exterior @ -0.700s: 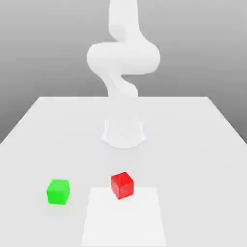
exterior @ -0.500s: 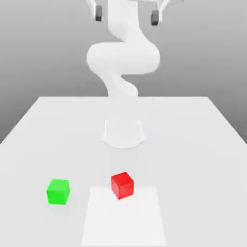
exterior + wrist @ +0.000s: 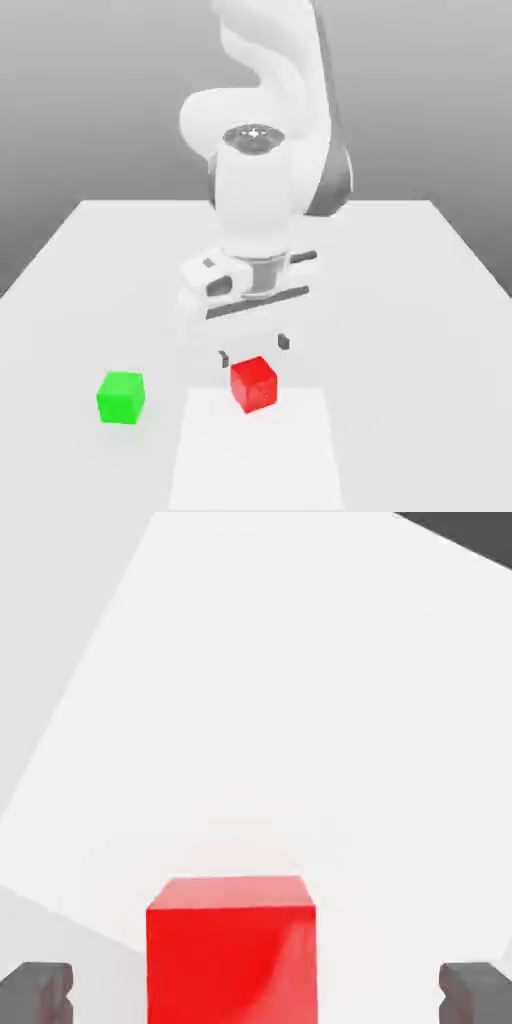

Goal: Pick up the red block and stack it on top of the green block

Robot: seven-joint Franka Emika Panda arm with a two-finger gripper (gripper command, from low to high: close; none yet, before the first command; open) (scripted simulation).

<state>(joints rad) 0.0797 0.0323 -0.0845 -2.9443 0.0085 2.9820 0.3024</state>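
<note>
Exterior view, starting at its left: the green block (image 3: 120, 398) sits on the pale table (image 3: 60, 330), well apart from my gripper (image 3: 254, 350), with its top face bare. Next along comes one of my dark fingertips (image 3: 223, 359), near the red block (image 3: 254, 384) on its side facing the green one. The red block rests at the edge of a white square patch (image 3: 256, 455) on the table, turned so that one upright edge faces the camera. My other fingertip, on the exterior view's right of the block, hangs a little higher in the picture than the first. Between the two I am open wide, holding nothing. My white hand and wrist slope down toward the block, and the arm (image 3: 252, 190) rises behind them, bent at its joints, a dark grey section showing toward the exterior view's right.

From the hand view I see the red block between my dark pads (image 3: 475, 994), with a gap to either one, so I am not touching it. Its faces line up roughly square with my pads, its glossy side catching a paler streak. How far my fingertips are above the table I cannot tell.
</note>
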